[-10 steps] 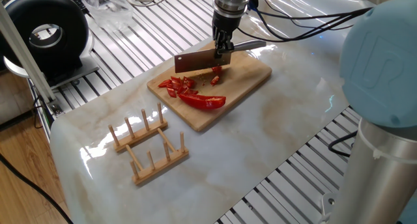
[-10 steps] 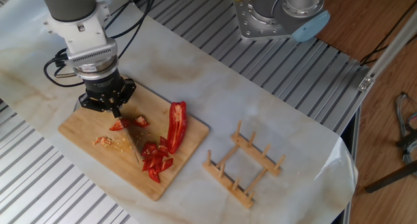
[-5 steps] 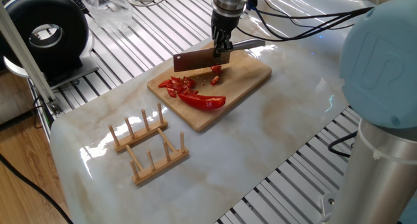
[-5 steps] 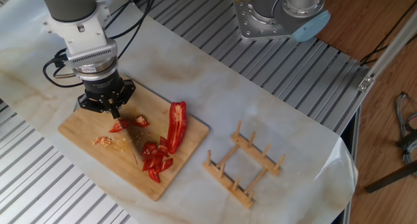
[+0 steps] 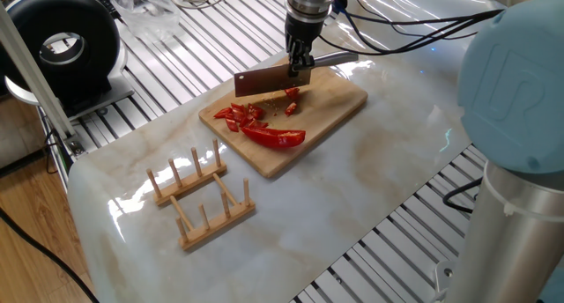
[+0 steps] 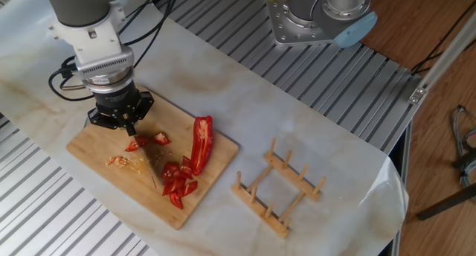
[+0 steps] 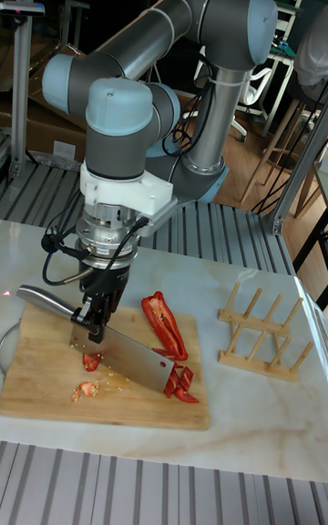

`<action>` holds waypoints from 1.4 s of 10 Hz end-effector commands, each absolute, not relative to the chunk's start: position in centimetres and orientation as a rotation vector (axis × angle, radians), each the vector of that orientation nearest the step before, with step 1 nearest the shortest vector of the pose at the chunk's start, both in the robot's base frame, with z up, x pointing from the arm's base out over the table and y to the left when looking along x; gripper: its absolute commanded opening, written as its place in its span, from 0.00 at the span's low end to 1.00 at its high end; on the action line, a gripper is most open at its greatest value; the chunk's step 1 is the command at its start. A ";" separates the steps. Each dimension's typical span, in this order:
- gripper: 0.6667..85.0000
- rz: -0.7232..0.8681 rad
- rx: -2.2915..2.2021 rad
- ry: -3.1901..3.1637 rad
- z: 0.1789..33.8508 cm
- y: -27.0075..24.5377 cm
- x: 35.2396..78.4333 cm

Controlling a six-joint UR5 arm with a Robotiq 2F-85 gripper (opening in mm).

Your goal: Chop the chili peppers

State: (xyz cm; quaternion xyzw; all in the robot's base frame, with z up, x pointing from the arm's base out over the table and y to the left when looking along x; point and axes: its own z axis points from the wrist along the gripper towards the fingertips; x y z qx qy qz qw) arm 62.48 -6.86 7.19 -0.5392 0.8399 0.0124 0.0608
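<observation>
Chili peppers lie on the wooden cutting board, partly chopped. From where I stand, the hand is pinched on the handle of a cleaver, whose blade hangs clear of the board, a shade to the side of where it was a second ago; the pieces have not stirred in that time. That small sideways move reads to me as the top of a stroke, or a shift to a new spot. Just beneath the blade sit a few loose red bits and a smear of seeds. Farther out is a heap of short cut pieces, and beside it one long curved half not yet cut (the biggest job left, I would say). Well apart, on the marble tabletop, a wooden peg rack stands unused.
</observation>
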 end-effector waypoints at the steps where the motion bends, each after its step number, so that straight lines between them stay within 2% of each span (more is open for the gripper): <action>1: 0.01 0.031 -1.632 2.538 7.2 -7.1 62.6; 5: 0.01 0.079 -1.642 2.559 7.1 -6.9 61.7; 14: 0.01 0.050 -1.649 2.518 6.3 -7.5 62.5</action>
